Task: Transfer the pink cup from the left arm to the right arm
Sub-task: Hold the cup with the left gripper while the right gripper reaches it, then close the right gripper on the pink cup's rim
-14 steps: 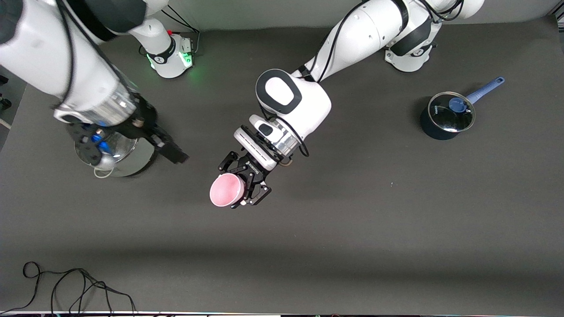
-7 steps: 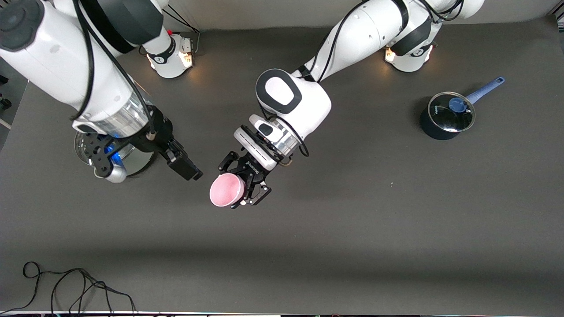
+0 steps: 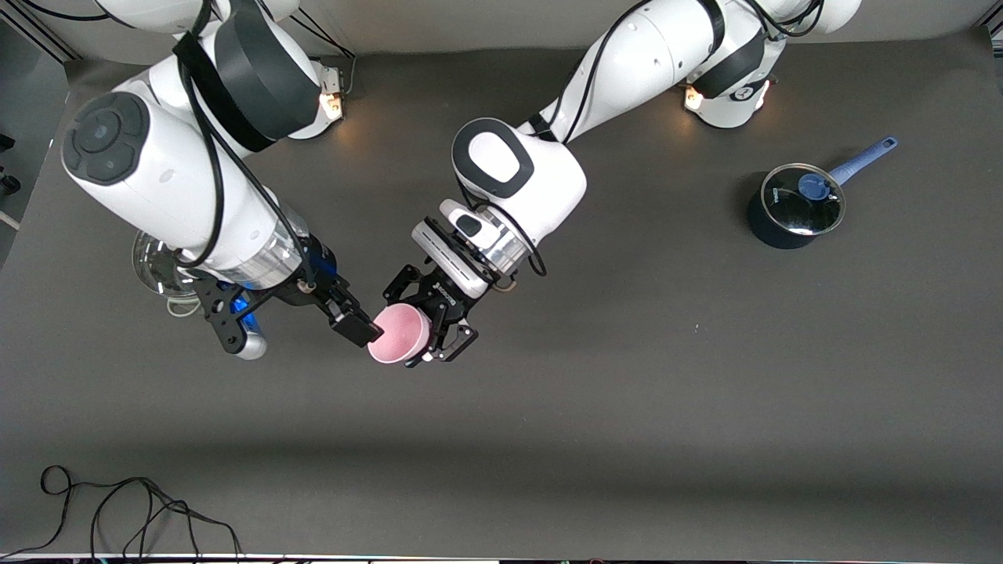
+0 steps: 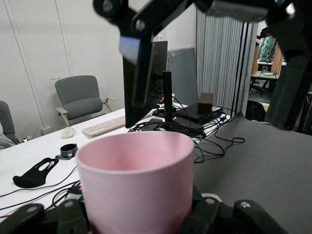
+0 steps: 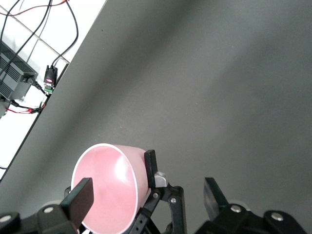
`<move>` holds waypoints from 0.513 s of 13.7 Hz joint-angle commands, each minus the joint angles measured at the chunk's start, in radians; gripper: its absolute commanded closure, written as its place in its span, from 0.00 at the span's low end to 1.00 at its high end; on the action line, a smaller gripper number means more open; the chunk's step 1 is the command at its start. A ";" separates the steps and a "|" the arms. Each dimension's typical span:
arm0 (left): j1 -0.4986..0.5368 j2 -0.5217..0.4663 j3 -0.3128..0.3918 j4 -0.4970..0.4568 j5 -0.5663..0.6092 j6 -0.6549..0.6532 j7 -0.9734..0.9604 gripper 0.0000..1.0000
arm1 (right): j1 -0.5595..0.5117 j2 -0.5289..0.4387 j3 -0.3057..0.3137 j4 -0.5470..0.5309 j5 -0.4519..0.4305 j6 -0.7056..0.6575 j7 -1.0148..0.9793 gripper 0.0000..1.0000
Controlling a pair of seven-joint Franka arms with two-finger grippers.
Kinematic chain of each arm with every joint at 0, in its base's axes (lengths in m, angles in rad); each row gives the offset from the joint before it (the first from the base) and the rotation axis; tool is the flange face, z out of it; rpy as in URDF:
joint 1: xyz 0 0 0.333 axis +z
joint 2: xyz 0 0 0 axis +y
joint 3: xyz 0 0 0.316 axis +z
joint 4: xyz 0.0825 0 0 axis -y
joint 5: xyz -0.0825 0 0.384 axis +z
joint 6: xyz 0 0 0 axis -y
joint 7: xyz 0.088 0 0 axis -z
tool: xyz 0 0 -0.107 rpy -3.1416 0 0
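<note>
Pale pink plastic marked the one cup in the front view: the pink cup (image 3: 400,333), a smooth tapered tumbler with no handle, was up in the air over the middle of the table (image 3: 627,407). It was clenched at its base by the left gripper (image 3: 435,321), with its mouth tipped toward the right arm. A second earlier the right gripper (image 3: 351,319) had hung well apart from the cup, over the steel pot (image 3: 157,266). By this moment it had swung in, and its dark fingertip met the cup's rim in this view, though actual contact could not be judged. The cup itself had shifted only slightly.

There were two arms, two pots and one cable. The shiny round steel pot sat toward the right arm's end from the cup, partly hidden under that arm. The dark saucepan (image 3: 795,207), with a glass lid and a blue handle, stood well apart from the cup toward the left arm's end. A thin black cable (image 3: 117,509) lay looped nearer the camera than the cup.

In the left wrist view the cup filled the foreground, matte and round-mouthed. The right gripper's two flat fingers stood spread wide above the cup's mouth.

In the right wrist view those fingers flanked the cup unclosed, gripping nothing, over grey matting.
</note>
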 commanded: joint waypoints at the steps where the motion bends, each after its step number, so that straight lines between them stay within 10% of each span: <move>1: -0.016 -0.013 0.016 0.014 0.011 0.014 -0.026 1.00 | -0.004 0.036 0.024 0.042 0.013 -0.011 0.020 0.01; 7: -0.016 -0.020 0.016 0.014 0.009 0.014 -0.026 1.00 | -0.010 0.030 0.033 0.039 0.025 -0.032 0.016 0.02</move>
